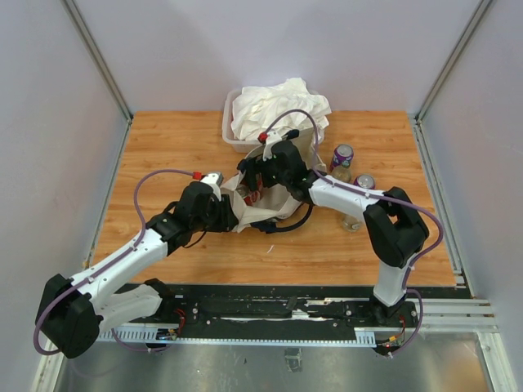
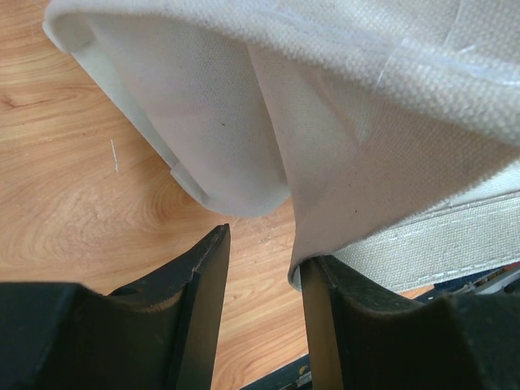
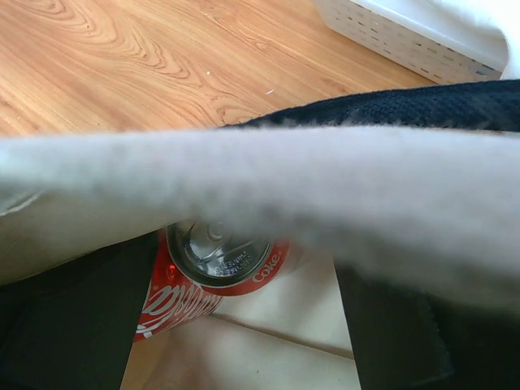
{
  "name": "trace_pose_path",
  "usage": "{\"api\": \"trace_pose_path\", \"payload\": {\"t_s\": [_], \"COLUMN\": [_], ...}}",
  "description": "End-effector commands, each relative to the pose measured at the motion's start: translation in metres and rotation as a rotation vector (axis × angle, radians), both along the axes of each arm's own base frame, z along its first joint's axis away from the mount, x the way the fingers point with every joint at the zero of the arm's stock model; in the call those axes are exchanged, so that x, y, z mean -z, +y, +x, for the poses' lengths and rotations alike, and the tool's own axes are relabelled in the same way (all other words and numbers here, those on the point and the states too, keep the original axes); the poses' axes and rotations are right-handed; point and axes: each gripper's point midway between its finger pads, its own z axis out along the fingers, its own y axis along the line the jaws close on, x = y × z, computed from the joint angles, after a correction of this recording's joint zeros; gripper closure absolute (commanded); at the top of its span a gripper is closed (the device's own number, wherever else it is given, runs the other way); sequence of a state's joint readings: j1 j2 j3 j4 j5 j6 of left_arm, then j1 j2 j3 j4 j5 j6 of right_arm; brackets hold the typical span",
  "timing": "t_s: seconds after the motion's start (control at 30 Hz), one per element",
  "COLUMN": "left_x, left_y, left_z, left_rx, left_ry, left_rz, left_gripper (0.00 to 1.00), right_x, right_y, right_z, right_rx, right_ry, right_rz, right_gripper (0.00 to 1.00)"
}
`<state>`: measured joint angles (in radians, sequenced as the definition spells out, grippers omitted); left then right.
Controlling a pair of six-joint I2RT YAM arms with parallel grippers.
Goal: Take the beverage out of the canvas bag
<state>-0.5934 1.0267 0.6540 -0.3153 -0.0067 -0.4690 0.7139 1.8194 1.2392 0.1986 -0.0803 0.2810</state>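
The cream canvas bag point(image 1: 274, 206) lies at the table's middle, its mouth toward the left. My right gripper point(image 1: 255, 178) is open and reaches into the mouth. In the right wrist view a red Coke can point(image 3: 213, 268) lies on its side inside the bag point(image 3: 244, 162), between my right gripper's point(image 3: 248, 258) spread fingers and close to the left one. The blurred bag rim and a navy strap point(image 3: 422, 106) hide the fingertips. My left gripper point(image 1: 231, 209) is at the bag's left edge. In the left wrist view it point(image 2: 266, 248) is open, bare wood shows in the gap, and the bag's fabric point(image 2: 366, 122) rests on the right fingertip.
A clear plastic tub point(image 1: 230, 131) with a white cloth heap point(image 1: 278, 102) stands behind the bag; it also shows in the right wrist view point(image 3: 390, 36). A purple can point(image 1: 341, 157), a second can point(image 1: 364, 181) and a clear container point(image 1: 353, 220) stand right of the bag.
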Motion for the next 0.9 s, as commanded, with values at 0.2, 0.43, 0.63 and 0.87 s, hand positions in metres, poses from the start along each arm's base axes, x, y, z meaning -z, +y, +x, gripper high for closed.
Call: {"api": "trace_pose_path", "payload": {"t_s": [0.2, 0.43, 0.63, 0.87], "left_x": [0.014, 0.018, 0.02, 0.02], "left_y": [0.003, 0.001, 0.0, 0.0], "left_z": [-0.007, -0.007, -0.007, -0.007], "left_rx": [0.007, 0.017, 0.023, 0.027], "left_ry": [0.028, 0.035, 0.037, 0.035], "left_rz": [0.019, 0.017, 0.017, 0.018], "left_gripper": [0.56, 0.56, 0.56, 0.56], "right_x": [0.007, 0.025, 0.054, 0.084], "right_y": [0.025, 0.026, 0.025, 0.02], "right_z": [0.004, 0.011, 0.01, 0.003], "right_rx": [-0.016, 0.025, 0.03, 0.026], "right_ry": [-0.004, 0.024, 0.061, 0.116], "right_rz": [-0.011, -0.033, -0.101, -0.171], "right_gripper": [0.08, 0.07, 0.12, 0.18]}}
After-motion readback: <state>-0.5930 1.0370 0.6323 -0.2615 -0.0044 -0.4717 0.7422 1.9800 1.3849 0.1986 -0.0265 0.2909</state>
